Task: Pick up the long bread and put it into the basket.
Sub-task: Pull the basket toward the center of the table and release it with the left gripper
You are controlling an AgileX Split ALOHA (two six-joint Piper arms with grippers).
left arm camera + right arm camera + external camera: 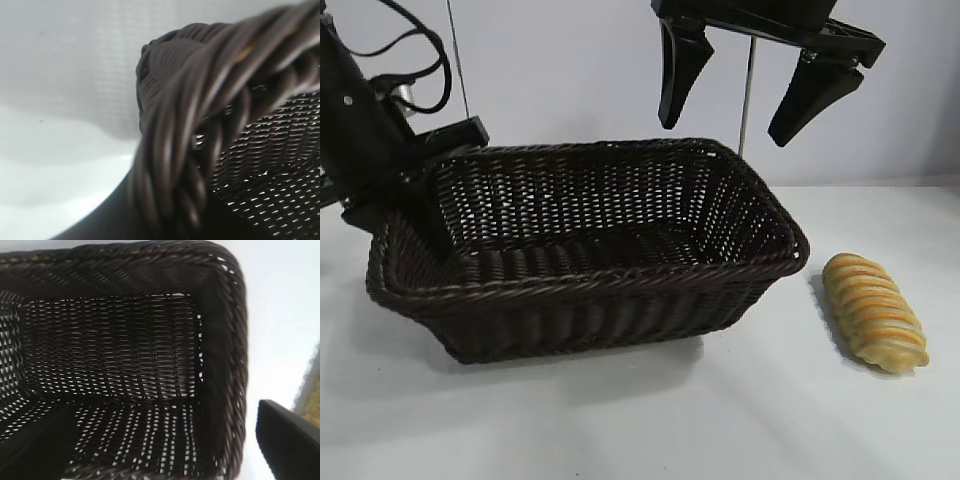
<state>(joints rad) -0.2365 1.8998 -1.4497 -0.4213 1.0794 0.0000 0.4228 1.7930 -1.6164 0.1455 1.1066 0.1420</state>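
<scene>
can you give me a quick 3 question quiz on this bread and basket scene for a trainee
1. True or false: the long bread lies inside the basket.
2. Which gripper hangs open above the basket's far rim? A) left gripper B) right gripper
3. Fill in: the left gripper is shut on the basket's ____.

Key:
1. False; it lies on the table beside the basket.
2. B, the right gripper.
3. Rim.

Right hand [757, 95] hangs spread wide (left hand [420, 175] clamped, low).
</scene>
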